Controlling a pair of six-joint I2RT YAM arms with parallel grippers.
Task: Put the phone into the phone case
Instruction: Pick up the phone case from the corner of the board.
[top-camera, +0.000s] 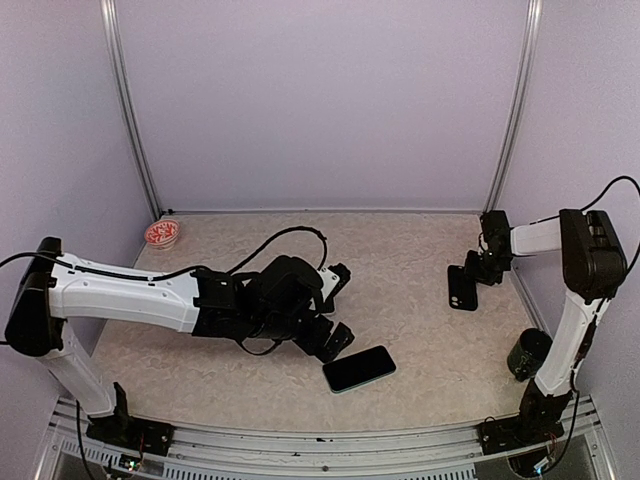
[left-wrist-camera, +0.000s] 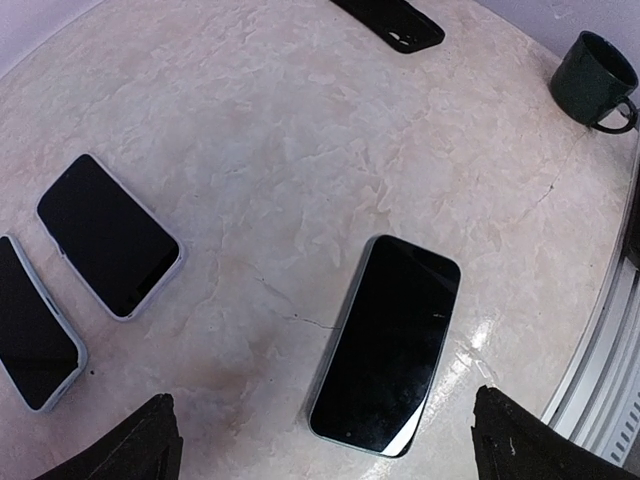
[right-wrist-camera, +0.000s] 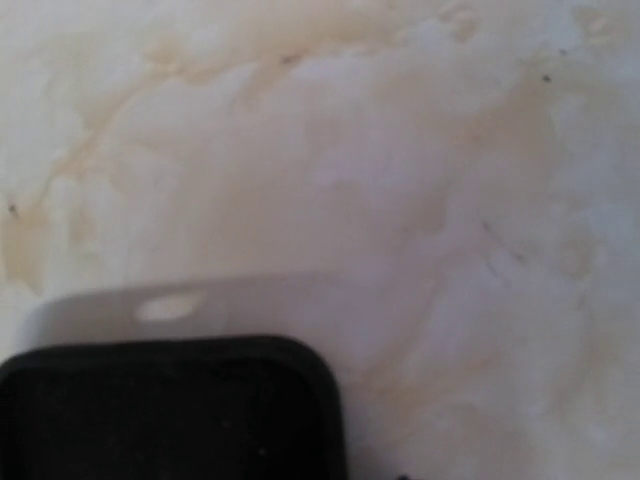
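Left gripper (left-wrist-camera: 322, 452): jaws stand at full spread. In the left wrist view, its two dark fingers (left-wrist-camera: 140, 445) sit at the bottom corners, far apart, with nothing between them in contact.

Phone (left-wrist-camera: 388, 340): lies flat on the table (top-camera: 400, 250), screen up, dark glass with a pale rim. It rests in the gap ahead of the left fingers and is turned at a slant. Its near end is about level with the fingertips and touches neither finger. From overhead, it sits just beside the left gripper's tip, on the side toward the near edge.

Phone case (top-camera: 461, 288): black, on the right half of the table, well apart from the phone. The right gripper (top-camera: 472, 272) is at its far end. The right wrist view is blurred and shows only one rounded black end of the case, close under the camera, over the mottled surface. No finger is visible there, so whether the jaws are clamped on the case or merely beside it cannot be told.

Other items: two further handsets (left-wrist-camera: 108, 235) with pale rims lie side by side left of the phone in the left wrist view. A dark mug (top-camera: 527, 352) stands near the right arm's base, and a small red-and-white dish (top-camera: 161, 234) sits at the far left corner.
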